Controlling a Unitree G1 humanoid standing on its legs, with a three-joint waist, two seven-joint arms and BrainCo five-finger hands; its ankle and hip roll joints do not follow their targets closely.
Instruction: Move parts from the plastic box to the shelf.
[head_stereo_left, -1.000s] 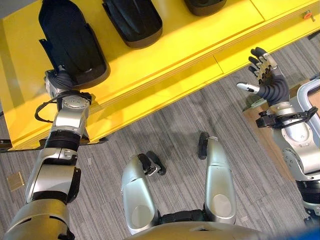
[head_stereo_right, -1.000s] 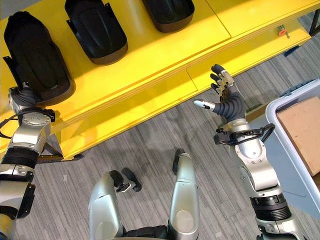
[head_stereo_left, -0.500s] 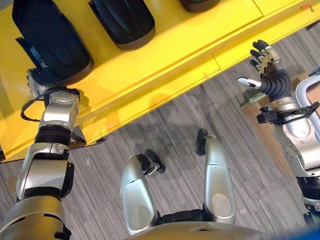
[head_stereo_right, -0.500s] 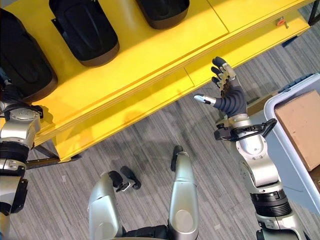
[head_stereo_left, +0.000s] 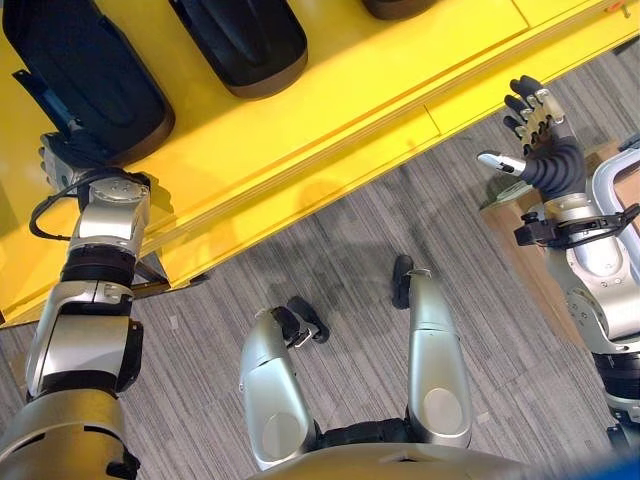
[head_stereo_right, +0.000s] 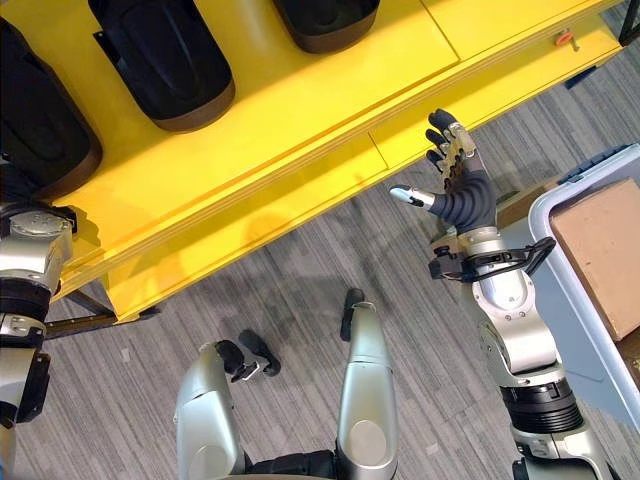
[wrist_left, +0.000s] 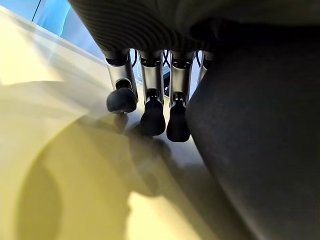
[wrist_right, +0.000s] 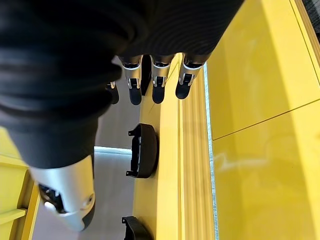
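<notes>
While black parts (head_stereo_right: 160, 60) sit on yellow shelf (head_stereo_right: 300, 130); box (head_stereo_right: 590, 290) holds cardboard (head_stereo_right: 605, 245) | right hand (head_stereo_right: 455, 175) spread | left hand (wrist_left: 150, 107) unclear

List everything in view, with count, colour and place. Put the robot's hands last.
black parts: three, black, in a row on the shelf top.
shelf: one, yellow, ahead of the robot.
plastic box: one, pale blue-grey, on the floor to the robot's right.
cardboard piece: one, brown, inside the plastic box.
small part: one, silver and orange, far right on the shelf.
left hand: beside the leftmost black part, fingers closed.
right hand: raised open near the shelf edge, empty.
</notes>
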